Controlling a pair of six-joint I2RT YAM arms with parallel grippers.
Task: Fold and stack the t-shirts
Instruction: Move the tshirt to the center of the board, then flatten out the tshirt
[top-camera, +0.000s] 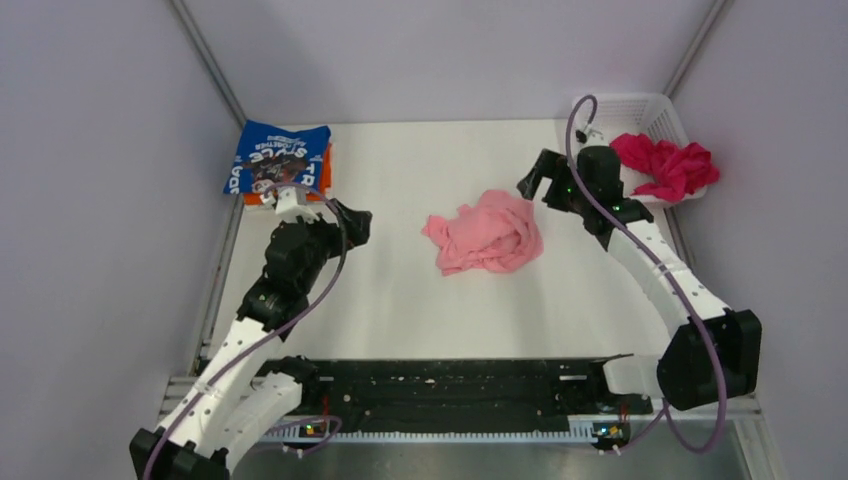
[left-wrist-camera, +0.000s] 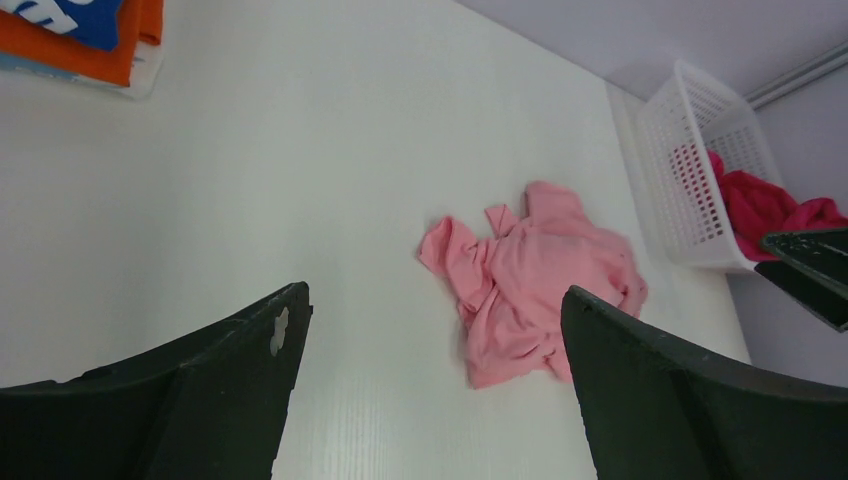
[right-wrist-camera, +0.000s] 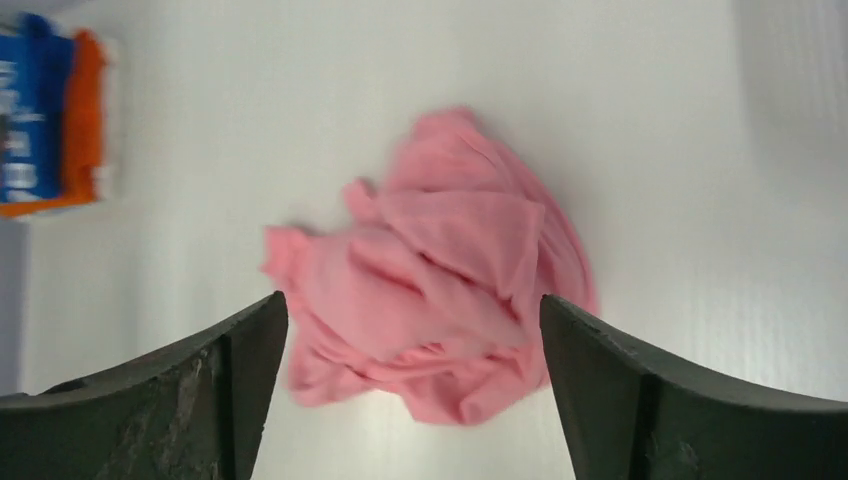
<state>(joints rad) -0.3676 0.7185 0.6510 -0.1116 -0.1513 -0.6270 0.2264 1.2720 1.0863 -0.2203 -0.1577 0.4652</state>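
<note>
A crumpled light pink t-shirt (top-camera: 487, 233) lies in a heap at the table's middle; it also shows in the left wrist view (left-wrist-camera: 535, 280) and the right wrist view (right-wrist-camera: 440, 270). A folded blue t-shirt with white print (top-camera: 280, 158) lies on a folded orange t-shirt (top-camera: 322, 165) at the back left. A magenta t-shirt (top-camera: 665, 165) hangs out of the white basket (top-camera: 655, 110). My left gripper (top-camera: 357, 222) is open and empty, left of the pink shirt. My right gripper (top-camera: 535, 178) is open and empty, just right of and above the pink shirt.
The white lattice basket stands at the back right corner, against the wall. Grey walls close the table on the left, back and right. A black rail (top-camera: 450, 385) runs along the near edge between the arm bases.
</note>
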